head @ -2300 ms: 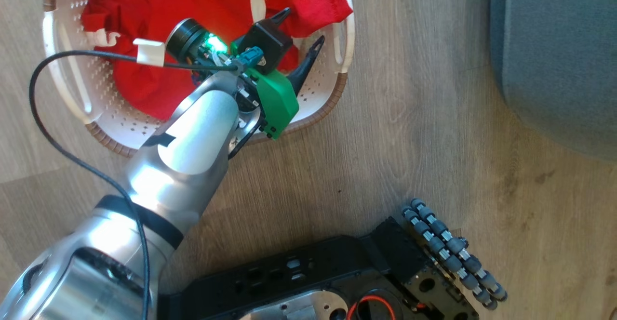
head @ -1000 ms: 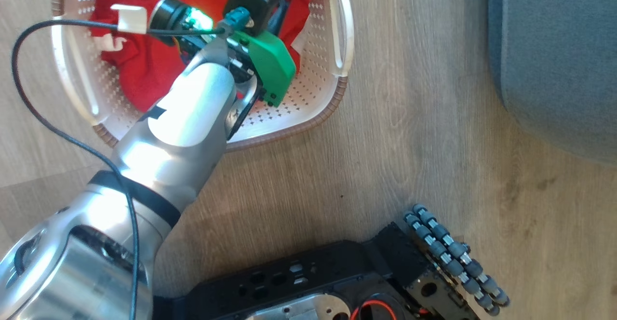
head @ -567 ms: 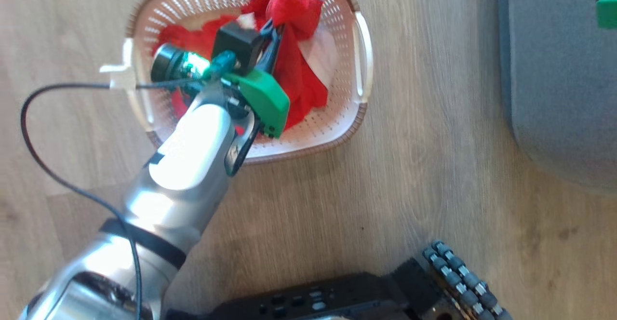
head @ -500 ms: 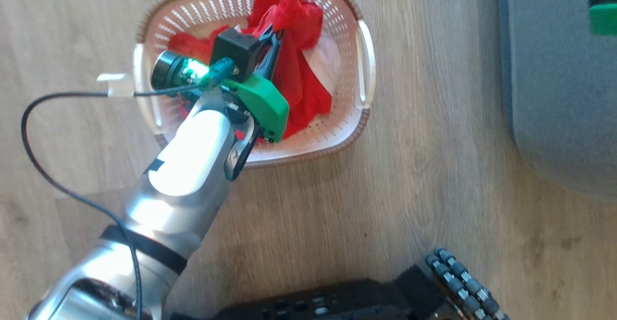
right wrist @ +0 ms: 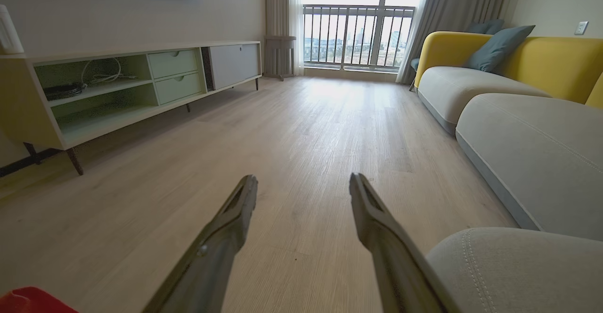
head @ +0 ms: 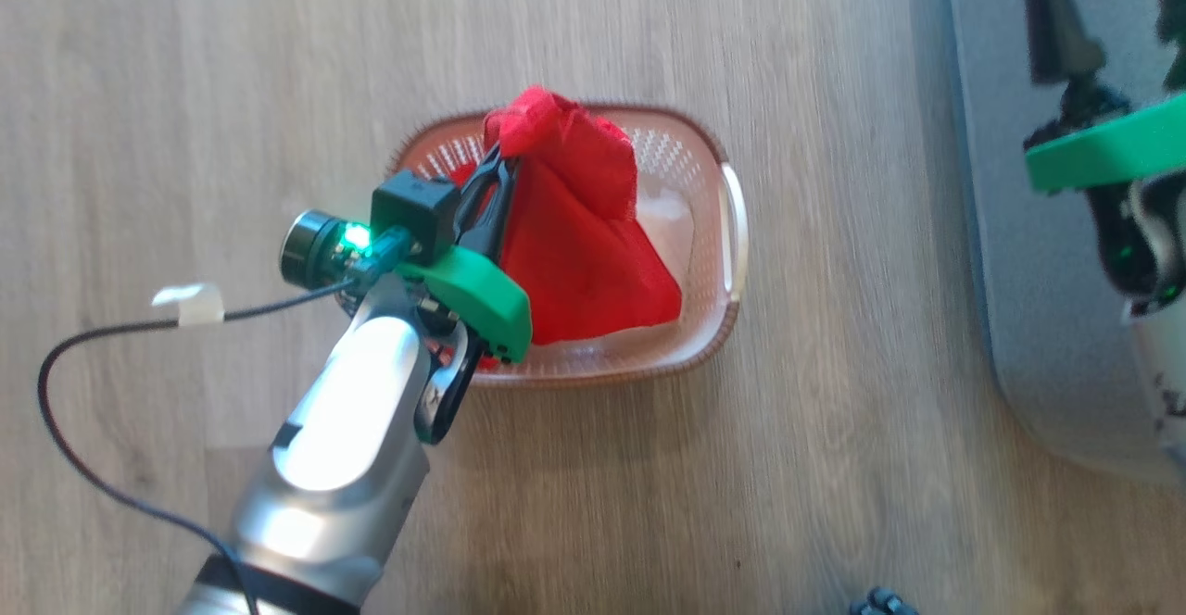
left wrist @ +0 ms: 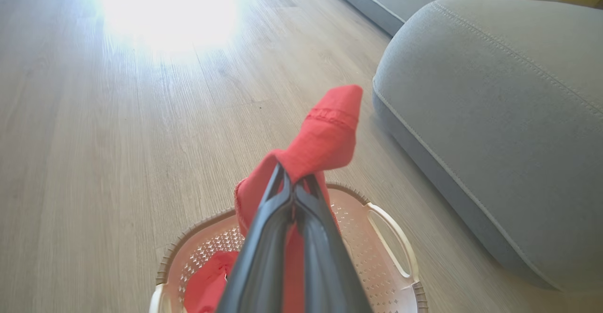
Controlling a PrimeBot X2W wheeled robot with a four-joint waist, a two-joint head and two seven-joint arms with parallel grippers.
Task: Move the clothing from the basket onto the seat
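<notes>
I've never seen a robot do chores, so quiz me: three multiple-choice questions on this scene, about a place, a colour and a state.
1. Where does the basket stand?
A. on the wooden floor beside the grey sofa
B. on the sofa
C. on a shelf

2. The garment above the basket is:
A. blue
B. red
C. yellow

3. The left fingers are:
A. spread wide, empty
B. resting on the sofa
C. shut on the garment

Answers: 1 A, floorboards surround it; 2 B, the fabric is bright red; 3 C, they meet with fabric pinched between them.
</notes>
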